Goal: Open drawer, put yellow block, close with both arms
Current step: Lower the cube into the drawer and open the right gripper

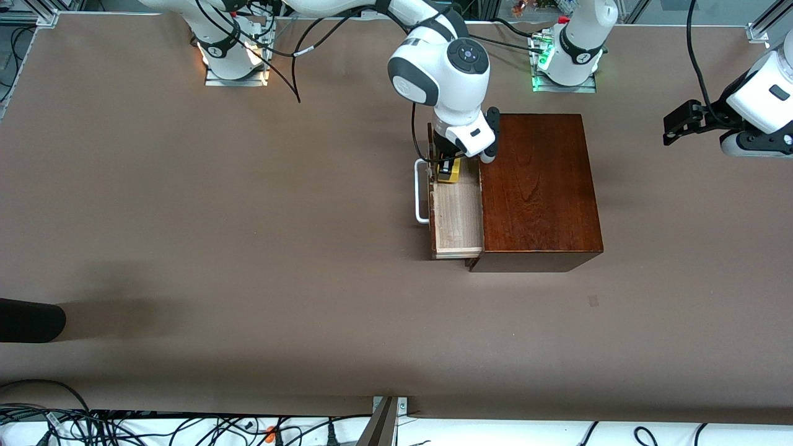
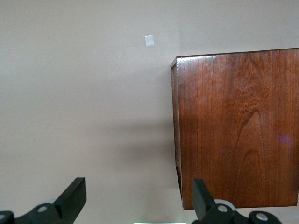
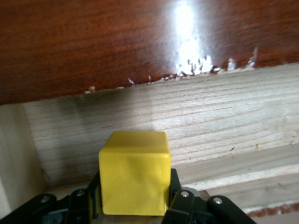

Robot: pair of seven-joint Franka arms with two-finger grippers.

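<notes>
front view, read across from the right arm's end of the table: a dark rounded object [image 1: 28,320] lies at the edge of the brown table [image 1: 186,235]. the right arm [image 1: 443,71] reaches from its base to the open drawer [image 1: 457,214], whose pale wood tray stands pulled out of the dark wooden box [image 1: 540,189] toward the right arm's end of the table, with the white u-shaped handle [image 1: 421,191] on its outer face. the right gripper [image 1: 447,170] is down in the part of the tray farther from the front camera, its fingers clamped on the yellow block [image 1: 448,171]. the right wrist view shows the yellow block [image 3: 134,172] held between the two black fingers [image 3: 184,203] inside the drawer [image 3: 196,121], just beside the tray's wall and under the glossy edge of the box [image 3: 117,42]. the left arm [image 1: 765,102] waits at the left arm's end of the table, its gripper [image 1: 670,130] in the air over bare table beside the box. in the left wrist view the left gripper [image 2: 138,198] stands wide and holds nothing, its fingers [image 2: 74,196] spread over the table [image 2: 84,102] and the edge of the box top [image 2: 238,126]. a small pale mark [image 2: 149,40] lies on the table near the box.
</notes>
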